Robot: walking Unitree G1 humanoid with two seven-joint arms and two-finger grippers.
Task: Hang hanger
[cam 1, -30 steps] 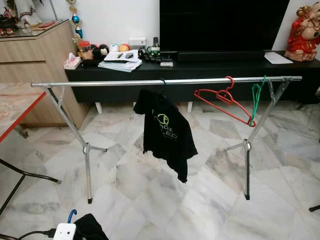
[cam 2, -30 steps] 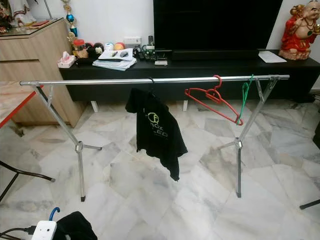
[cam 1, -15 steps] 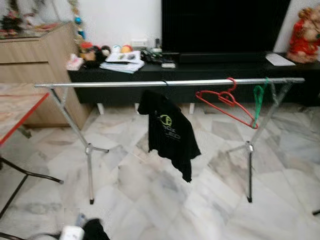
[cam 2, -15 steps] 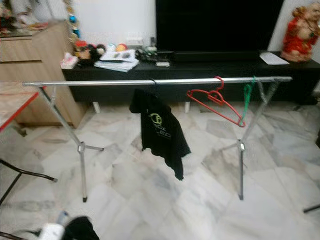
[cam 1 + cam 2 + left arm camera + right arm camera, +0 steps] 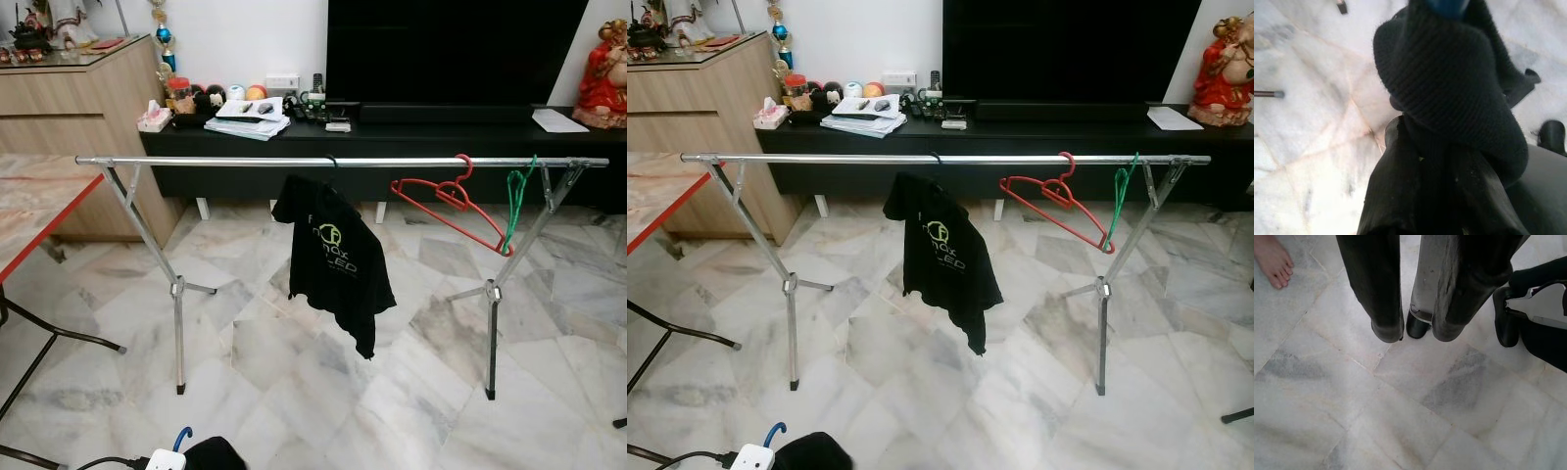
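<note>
Blue hanger hook pokes up at my left gripper, jaws closed on its black garment. I judge the steel rail ahead, running crosswise, nearest that arm. Right gripper hangs over marble floor, jaws apart.

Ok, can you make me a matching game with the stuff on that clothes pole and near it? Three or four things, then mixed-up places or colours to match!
Things:
1. black T-shirt
2. red hanger
3. green hanger
4. red statue

Places:
A. standing on the black TV cabinet, far right
B. hooked on the rail at its right end, beside the rack's leg
C. hanging near the middle of the rail
D. hanging empty on the rail, tilted, between the shirt and the other hanger

Pairs: 1-C, 2-D, 3-B, 4-A
</note>
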